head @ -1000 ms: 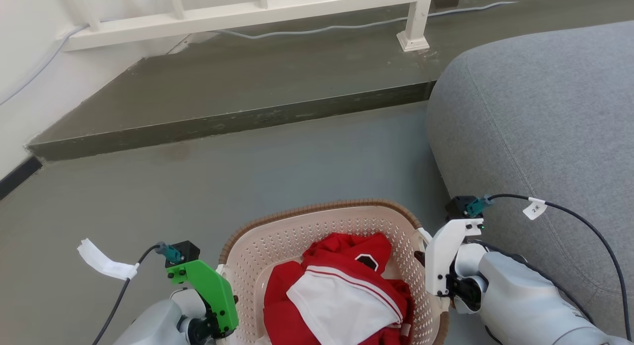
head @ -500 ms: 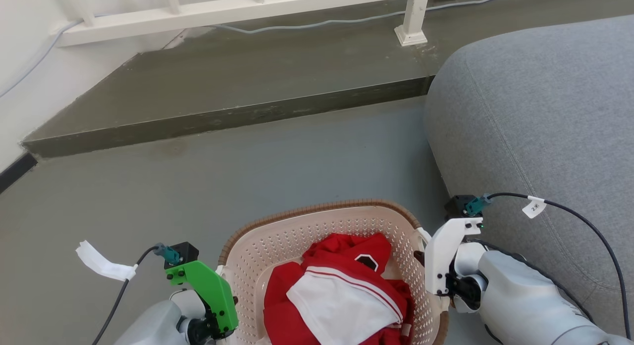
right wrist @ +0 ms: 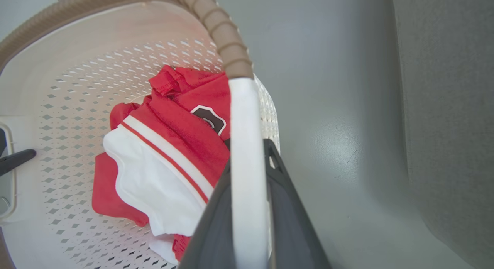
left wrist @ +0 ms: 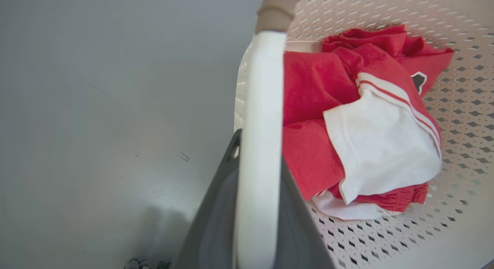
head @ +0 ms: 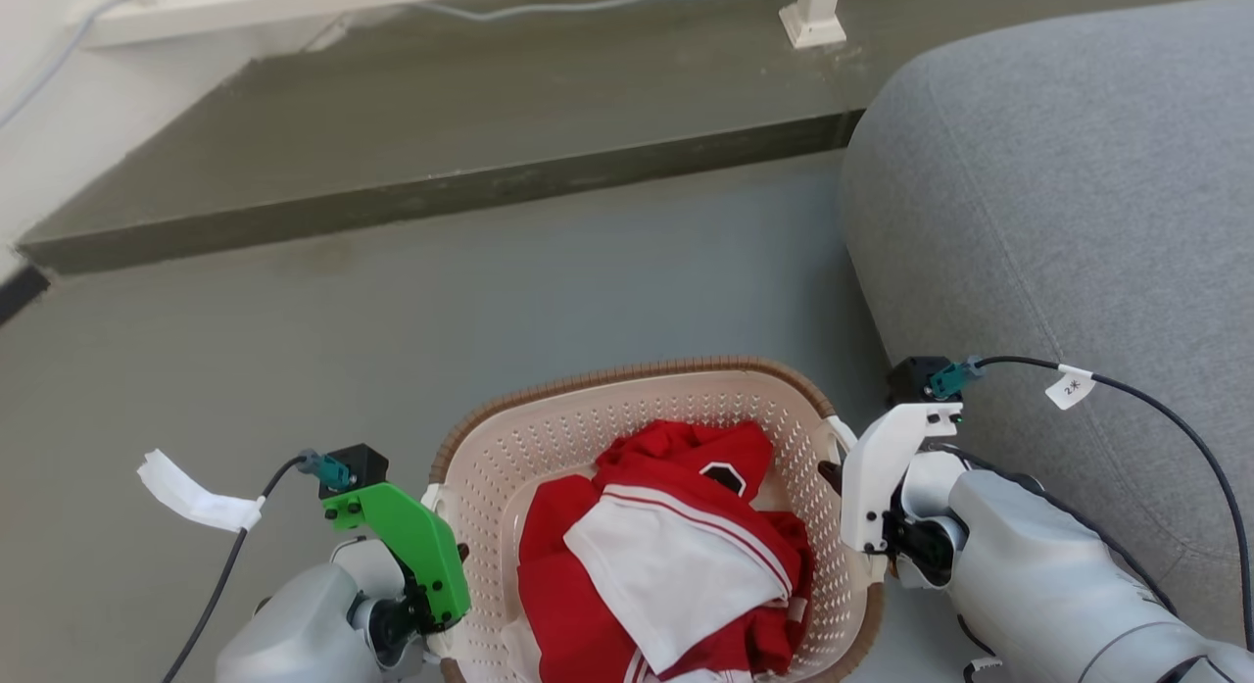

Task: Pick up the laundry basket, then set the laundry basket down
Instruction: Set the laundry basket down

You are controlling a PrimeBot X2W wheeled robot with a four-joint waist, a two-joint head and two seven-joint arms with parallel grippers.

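Grey floor [head: 392, 320] beside a grey sofa [head: 1058, 173]: we have the laundry basket [head: 637, 399] (red-and-white clothing [head: 676, 565] inside) between our arms, left tool [left wrist: 257, 153] and right tool [right wrist: 249, 153] each clamped on a white handle [left wrist: 260, 87]. Lifting looks begun, though we cannot tell whether it has cleared the floor; setting down remains.

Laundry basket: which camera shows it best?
The head view: the laundry basket appears almost whole, rim, walls and clothes inside. Each wrist view shows one white handle close up, plus part of the perforated inside.
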